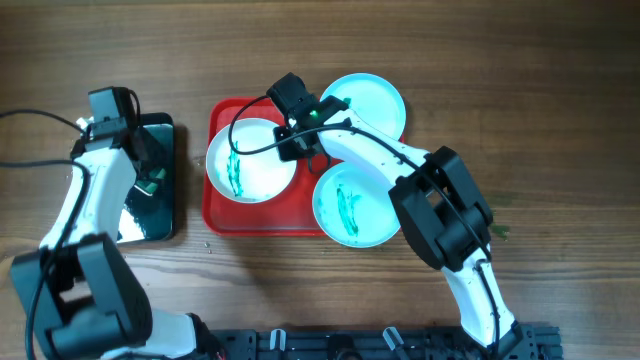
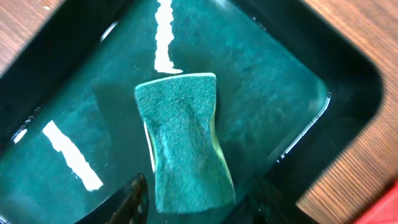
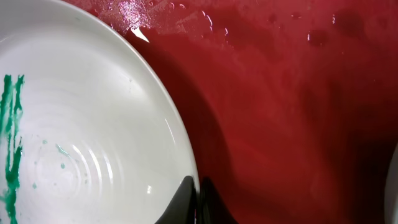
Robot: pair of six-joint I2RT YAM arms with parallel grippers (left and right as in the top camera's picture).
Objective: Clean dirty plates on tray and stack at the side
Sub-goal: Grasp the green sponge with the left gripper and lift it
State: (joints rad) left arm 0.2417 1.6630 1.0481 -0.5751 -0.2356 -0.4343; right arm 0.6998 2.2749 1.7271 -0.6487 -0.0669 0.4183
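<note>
Your R gripper [image 3: 198, 198] is pinched together on the right rim of the white plate [image 1: 251, 160]. That plate sits on the left half of the red tray [image 1: 222, 215], w/ a green smear left of its centre. It's tight on that side: the upper turquoise plate [image 1: 365, 102] overhangs the tray's top-right corner, and the lower turquoise plate [image 1: 352, 205], smeared, overhangs its right edge. Bare red floor shows betw. the three. Your L gripper [image 2: 199, 205] hangs w/ fingers apart at the near end of the green sponge [image 2: 183, 143], which lies in water in the black tray [image 1: 165, 215], just left of the red tray. Bench [image 1: 560, 120] wood runs wide to the right.
</note>
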